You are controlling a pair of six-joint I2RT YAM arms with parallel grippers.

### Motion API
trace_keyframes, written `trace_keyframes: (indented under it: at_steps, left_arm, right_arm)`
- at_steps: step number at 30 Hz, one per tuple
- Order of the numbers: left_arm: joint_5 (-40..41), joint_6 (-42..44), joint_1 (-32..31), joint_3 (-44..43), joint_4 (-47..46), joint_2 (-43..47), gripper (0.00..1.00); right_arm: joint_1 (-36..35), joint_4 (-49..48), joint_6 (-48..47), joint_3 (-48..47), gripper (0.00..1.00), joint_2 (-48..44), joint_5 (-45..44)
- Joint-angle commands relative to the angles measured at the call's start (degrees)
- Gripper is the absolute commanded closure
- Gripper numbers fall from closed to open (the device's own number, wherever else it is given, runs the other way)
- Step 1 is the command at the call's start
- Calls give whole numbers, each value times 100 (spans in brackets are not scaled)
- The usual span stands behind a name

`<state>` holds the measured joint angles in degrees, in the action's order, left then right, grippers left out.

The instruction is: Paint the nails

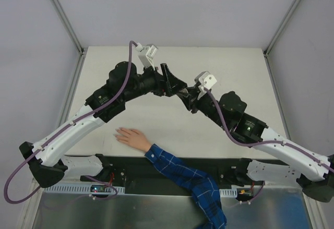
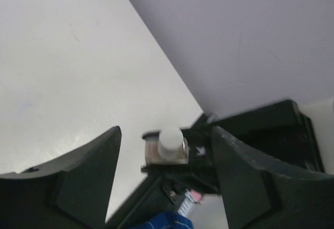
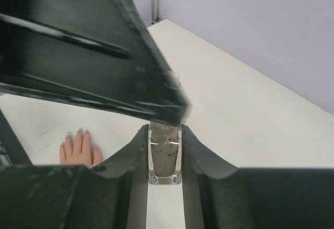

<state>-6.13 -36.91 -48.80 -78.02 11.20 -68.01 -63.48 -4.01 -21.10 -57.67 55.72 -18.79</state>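
A pale hand [image 1: 131, 137] with a blue plaid sleeve [image 1: 182, 174] lies palm down near the table's front edge. Its nails [image 3: 79, 131] show as tiny tips in the right wrist view. Above the table's middle, my right gripper [image 3: 165, 135] is shut on a small clear bottle [image 3: 165, 158] of speckled polish. The bottle's white cap [image 2: 170, 140] points at my left gripper [image 2: 167, 135]. That gripper is open, and its fingers [image 2: 83, 179] stand either side of the cap without touching it. In the top view the left gripper [image 1: 171, 82] and right gripper [image 1: 187, 96] meet tip to tip.
The left gripper's finger [image 3: 94, 57] fills the upper left of the right wrist view. Metal posts [image 1: 62, 15] and grey walls enclose the table [image 1: 229, 67]. A black base rail [image 1: 130, 169] runs along the near edge under the sleeve.
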Motion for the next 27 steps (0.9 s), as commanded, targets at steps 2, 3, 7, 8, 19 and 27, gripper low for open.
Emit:
trace_keyframes:
  at_steps: [2,3,7,8,19,27]
  left_arm:
    - [-1704,-149,624,863,-1634,595,21]
    - [-2299,-507,913,1085,-2004,778,17]
    - [-3260,-1599,1520,2026,-4226,886,16]
    - [-3393,-1714,1557,2106,-4388,764,16]
    - [-4097,-2260,1566,2028,-5233,253,39]
    - [-4282,-2339,1540,1992,-5067,16,53]
  right_arm:
    - [1117,-100,1283,142,100,-395,2928]
    - [1371,-152,1528,159,100,-404,3194]
    - [2075,-766,2484,309,100,-369,5002]
    - [2207,-924,2662,335,100,-282,5260]
    - [2745,-2341,3833,608,100,61,6080]
    - [2754,-2411,3859,581,100,105,5975]
